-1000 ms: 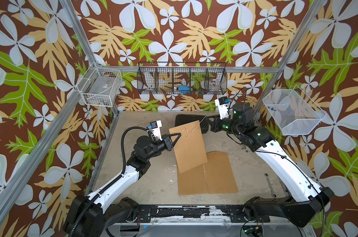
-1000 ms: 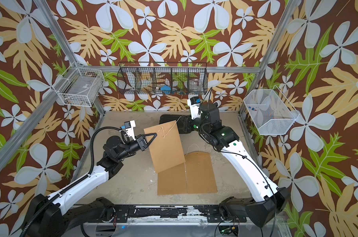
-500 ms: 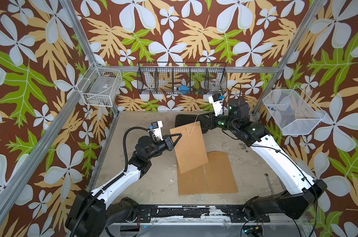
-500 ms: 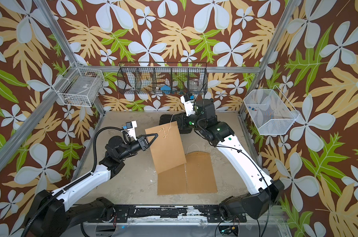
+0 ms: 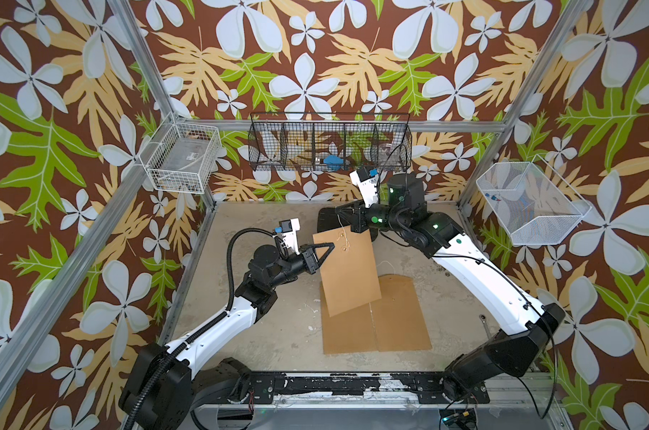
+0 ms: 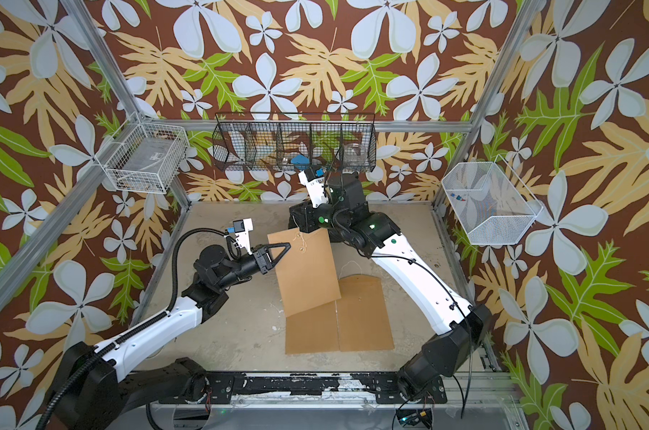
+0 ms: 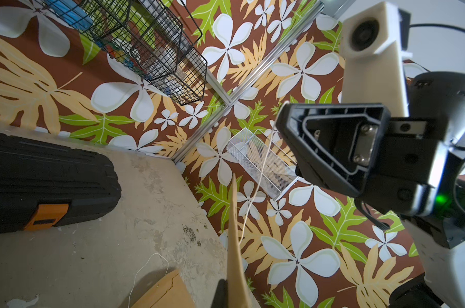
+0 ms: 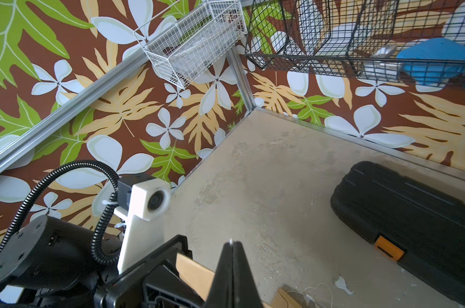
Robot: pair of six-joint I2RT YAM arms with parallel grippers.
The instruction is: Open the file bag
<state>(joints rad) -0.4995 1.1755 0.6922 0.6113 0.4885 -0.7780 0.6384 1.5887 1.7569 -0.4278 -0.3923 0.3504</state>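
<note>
Right gripper (image 8: pixel 232 248) first: jaws pinched all the way together, with a tiny bit of white string (image 7: pixel 260 170) poking out at the very tip. So it's got the tie cord and nothing else. From there the string runs in a thin, slightly slack line down to the top of the file bag (image 5: pixel 347 271).

What's new: over the last second the right arm swung across from the right of the bag's top edge to above its top corner, out toward the back wall. The bag itself barely budged. My read is that's an unwinding sweep, taking a turn of cord off the clasp (how many turns are left I honestly can't tell, it's just a small squiggle near the top edge in both top views). So the bag isn't open yet and the flap hasn't been lifted.

Left gripper (image 5: pixel 330 245) is also clamped fully shut, on the bag's left edge near the top. It's holding the bag up off the table (image 5: pixel 270 327), tilted, with the lower corner hanging over the flat kraft folder (image 5: pixel 390 320) lying there.

Materials: the bag is plain brown kraft card, matte and stiff enough to stay flat when held by one edge. From the left wrist view it's basically a thin blade seen edge-on. The cord is fine and limp. The table looks like rough, stained concrete. Behind it all sits a ribbed black plastic tool case (image 7: pixel 47 181) with an orange latch.
</note>
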